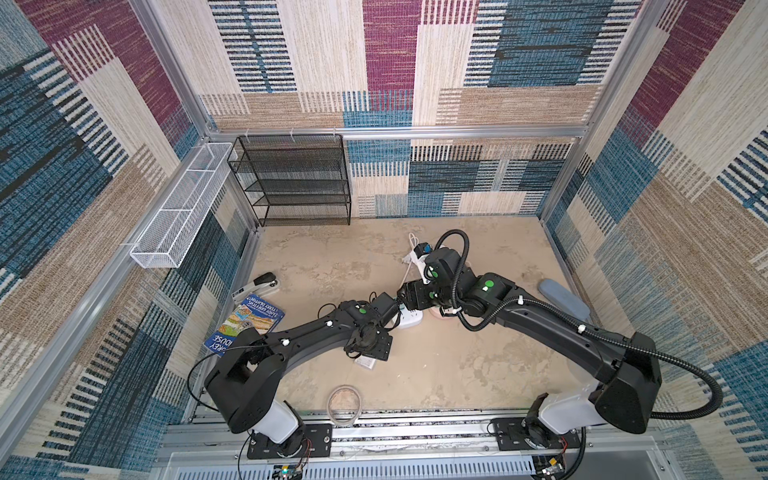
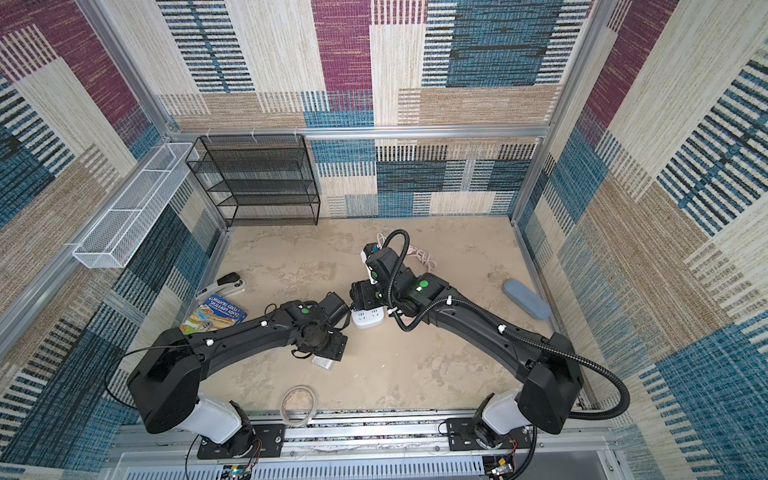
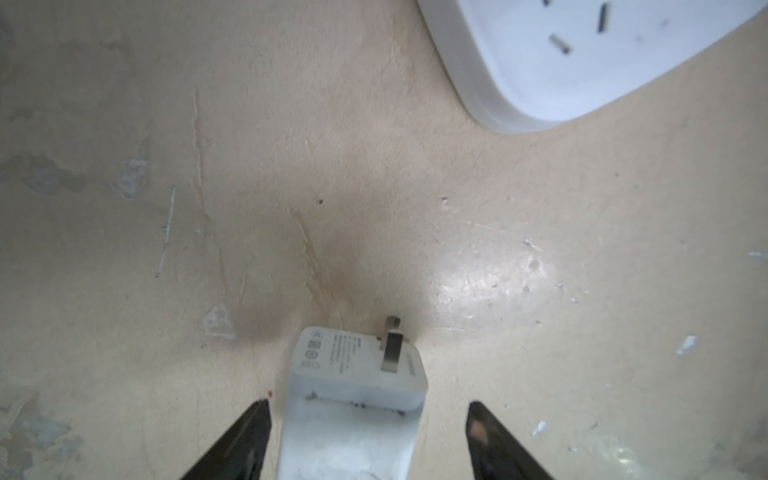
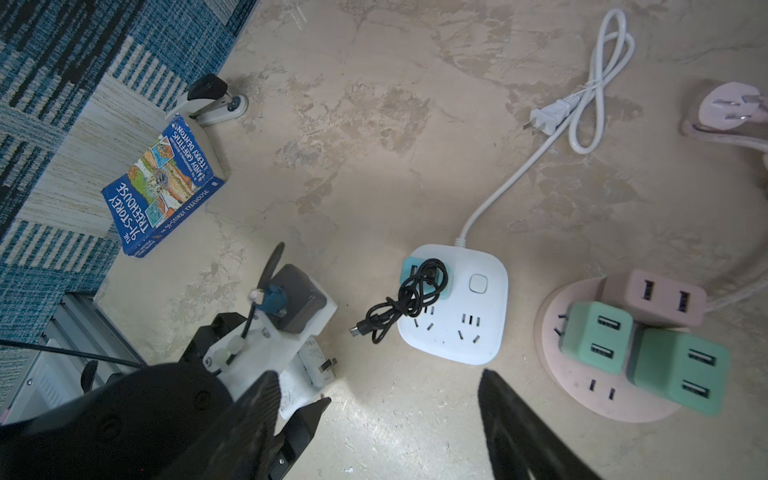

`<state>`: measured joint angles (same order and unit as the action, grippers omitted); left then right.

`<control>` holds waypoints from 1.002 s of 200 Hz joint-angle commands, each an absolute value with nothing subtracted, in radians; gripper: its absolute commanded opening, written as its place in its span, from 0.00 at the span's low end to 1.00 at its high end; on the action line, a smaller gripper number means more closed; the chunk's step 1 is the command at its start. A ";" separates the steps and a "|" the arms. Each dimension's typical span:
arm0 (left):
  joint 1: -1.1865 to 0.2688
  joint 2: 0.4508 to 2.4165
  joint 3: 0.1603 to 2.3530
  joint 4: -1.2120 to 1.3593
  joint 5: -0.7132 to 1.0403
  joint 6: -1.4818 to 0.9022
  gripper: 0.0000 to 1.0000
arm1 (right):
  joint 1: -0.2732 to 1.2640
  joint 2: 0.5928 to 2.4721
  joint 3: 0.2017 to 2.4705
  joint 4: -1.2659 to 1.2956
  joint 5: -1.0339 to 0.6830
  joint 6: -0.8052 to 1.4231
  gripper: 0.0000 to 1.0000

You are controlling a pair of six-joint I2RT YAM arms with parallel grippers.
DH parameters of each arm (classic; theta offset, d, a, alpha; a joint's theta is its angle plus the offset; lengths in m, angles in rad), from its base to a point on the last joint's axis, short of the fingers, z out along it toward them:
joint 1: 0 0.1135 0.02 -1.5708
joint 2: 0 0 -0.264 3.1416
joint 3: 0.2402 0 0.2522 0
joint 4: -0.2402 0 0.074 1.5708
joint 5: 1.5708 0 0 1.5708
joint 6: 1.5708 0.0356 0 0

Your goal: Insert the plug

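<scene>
I'm bracketing the white boxy plastic plug (image 3: 357,370) with the left gripper (image 3: 368,402) gaping, unclamped, ready for pickup; the right gripper (image 4: 376,374) is hanging wide, empty.

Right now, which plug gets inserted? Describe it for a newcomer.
Find the white square power strip on the beige tabletop. Near it, between the open black fingers of the left gripper, lies a white cube charger plug. Unlike the mint-green charger cubes nearby, it is unplugged, one bare metal prong showing.

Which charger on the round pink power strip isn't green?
The pink USB charger. On the round pink power strip, the smaller green charger and larger green charger sit beside it.
</scene>
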<state>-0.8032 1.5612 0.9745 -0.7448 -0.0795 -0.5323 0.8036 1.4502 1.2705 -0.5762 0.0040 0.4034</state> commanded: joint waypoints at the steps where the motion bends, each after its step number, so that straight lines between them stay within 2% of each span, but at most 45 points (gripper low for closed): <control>1: -0.804 1.585 0.983 -0.752 -0.084 -0.545 0.77 | 0.804 1.437 1.256 -0.540 0.017 0.411 0.77; 85: -0.804 1.623 0.923 -0.699 -0.048 -0.549 0.71 | 0.803 1.440 1.238 -0.549 0.030 0.413 0.77; 100: -0.804 1.623 0.916 -0.689 -0.043 -0.547 0.64 | 0.802 1.445 1.244 -0.556 0.034 0.413 0.77; 128: -0.804 1.600 0.908 -0.679 -0.051 -0.537 0.43 | 0.802 1.427 1.244 -0.561 0.059 0.406 0.77; 138: -0.803 1.583 0.909 -0.673 -0.057 -0.529 0.23 | 0.801 1.417 1.245 -0.566 0.069 0.404 0.77; 145: -0.804 1.570 0.915 -0.673 -0.064 -0.522 0.00 | 0.800 1.411 1.247 -0.568 0.075 0.402 0.77; 176: -0.802 1.449 0.911 -0.594 -0.034 -0.495 0.00 | 0.799 1.344 1.194 -0.533 0.111 0.405 0.76; 200: -0.775 1.322 0.919 -0.534 -0.020 -0.596 0.00 | 0.799 1.256 1.118 -0.473 0.159 0.436 0.74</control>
<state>-0.7967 1.4105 0.9070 -0.6235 -0.0456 -0.5236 0.7990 1.3205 1.1671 -0.5545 0.0944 0.4034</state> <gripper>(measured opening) 0.577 0.747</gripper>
